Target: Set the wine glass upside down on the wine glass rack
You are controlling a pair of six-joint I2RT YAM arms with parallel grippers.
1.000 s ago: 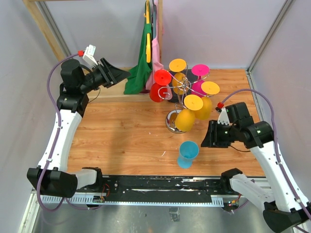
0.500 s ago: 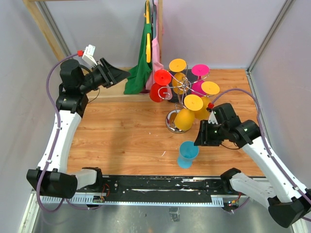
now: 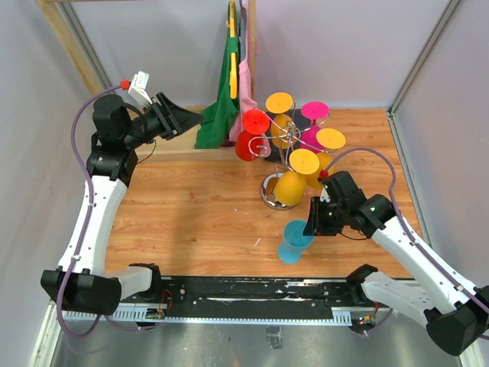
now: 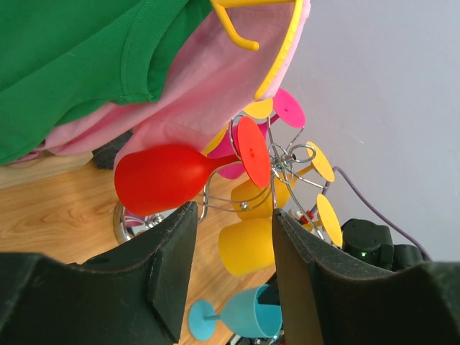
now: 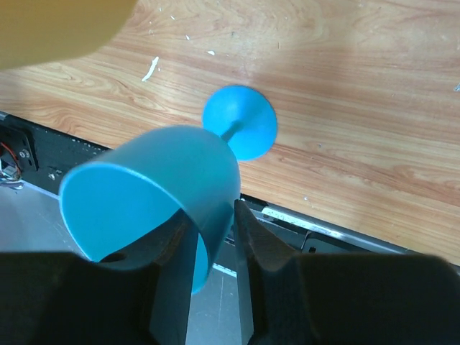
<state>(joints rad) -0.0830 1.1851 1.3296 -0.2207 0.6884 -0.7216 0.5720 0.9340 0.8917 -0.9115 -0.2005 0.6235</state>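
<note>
A blue wine glass (image 3: 294, 241) stands upright on the wooden table, near the front edge. My right gripper (image 3: 309, 228) is at its rim. In the right wrist view one finger is inside the cup (image 5: 165, 180) and the other outside, and the jaws (image 5: 213, 215) are closing on the cup wall. The chrome rack (image 3: 269, 195) stands just behind it, with red, yellow and magenta glasses hanging upside down. My left gripper (image 3: 191, 118) is open and empty, high at the back left. Its view shows the rack (image 4: 284, 162) and the blue glass (image 4: 251, 316).
Green and pink clothes (image 3: 221, 107) hang on yellow hangers at the back centre, close to the red glass (image 3: 246, 144). A yellow glass (image 3: 292, 187) hangs low right over the blue glass. A black rail (image 3: 252, 289) runs along the front edge.
My right gripper has moved left and down from beside the rack to the blue glass and now straddles its rim. The left arm has not moved.
</note>
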